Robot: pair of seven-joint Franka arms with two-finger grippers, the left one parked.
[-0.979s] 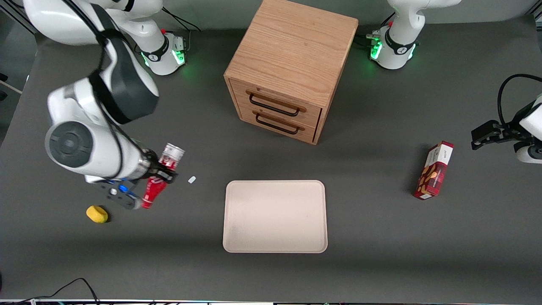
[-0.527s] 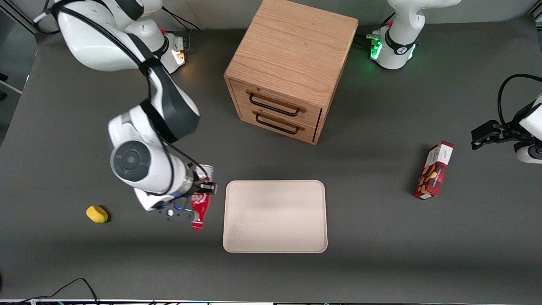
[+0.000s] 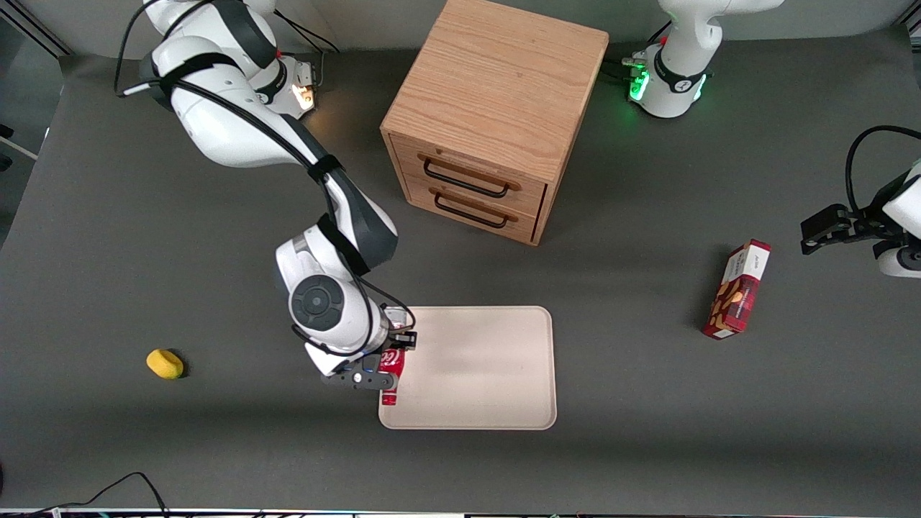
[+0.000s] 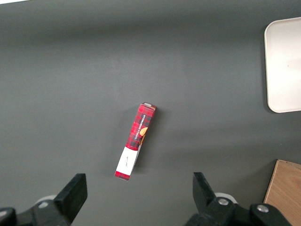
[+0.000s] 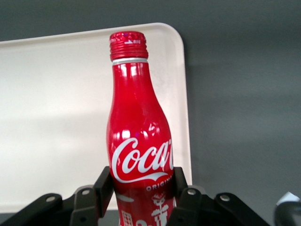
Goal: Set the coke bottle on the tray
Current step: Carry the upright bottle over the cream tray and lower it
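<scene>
My right gripper [image 3: 392, 352] is shut on the coke bottle [image 3: 391, 373], a slim red bottle with white script logo. It holds the bottle over the edge of the cream-beige tray [image 3: 482, 374] at the working arm's end, red neck pointing toward the front camera. In the right wrist view the fingers [image 5: 104, 186] clamp the bottle [image 5: 138, 141] on both sides of its body, with the tray [image 5: 51, 113] under it and the red cap near the tray's corner. The tray's corner also shows in the left wrist view [image 4: 284, 66].
A wooden two-drawer cabinet [image 3: 493, 115] stands farther from the front camera than the tray. A red snack box [image 3: 737, 289] lies toward the parked arm's end, also in the left wrist view [image 4: 135, 141]. A yellow object [image 3: 165, 363] lies toward the working arm's end.
My right arm has carried the bottle from the working arm's end of the table sideways to the tray's edge. The bottle stays clamped and now points more straight at the front camera.
</scene>
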